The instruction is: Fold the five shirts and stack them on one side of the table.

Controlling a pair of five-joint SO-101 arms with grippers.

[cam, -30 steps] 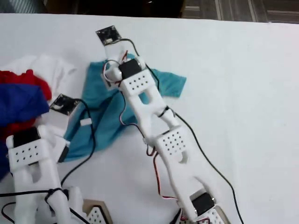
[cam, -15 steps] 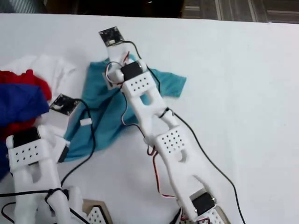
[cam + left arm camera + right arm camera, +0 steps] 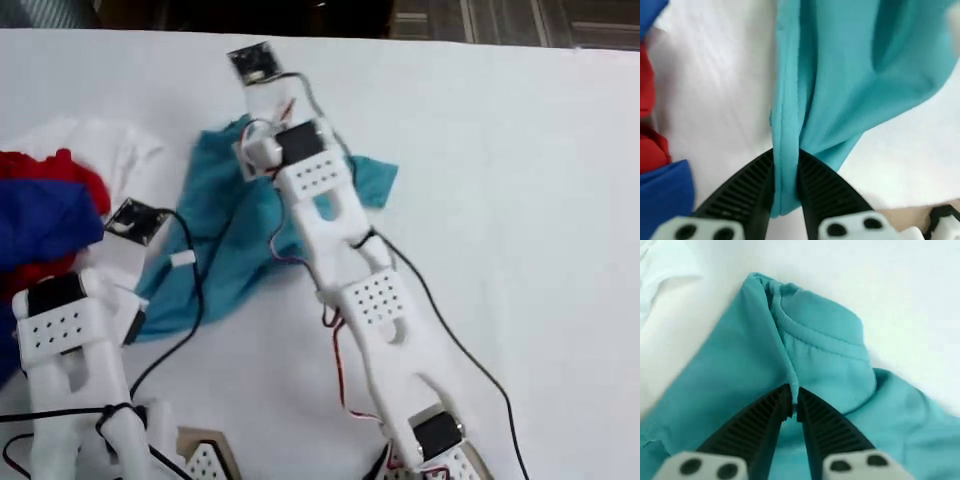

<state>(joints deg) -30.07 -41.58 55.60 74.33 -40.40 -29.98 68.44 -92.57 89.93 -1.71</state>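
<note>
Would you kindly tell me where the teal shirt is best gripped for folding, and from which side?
Grip the teal shirt at raised ridges, coming down from above: the seam by the collar, where the right hand is shut on it, and the bunched edge at the opposite end, where the left hand clamps a fold. Its flat-lying middle probably offers nothing to pinch.

Flat white table (image 3: pixel 540 200) w/ crumpled teal fabric shirt (image 3: pixel 222 205) lying approx. mid-table. Just beside it, at the high view's left edge, a heap: white shirt (image 3: pixel 120 150), red shirt (image 3: pixel 50 172), blue shirt (image 3: pixel 45 225).
</note>
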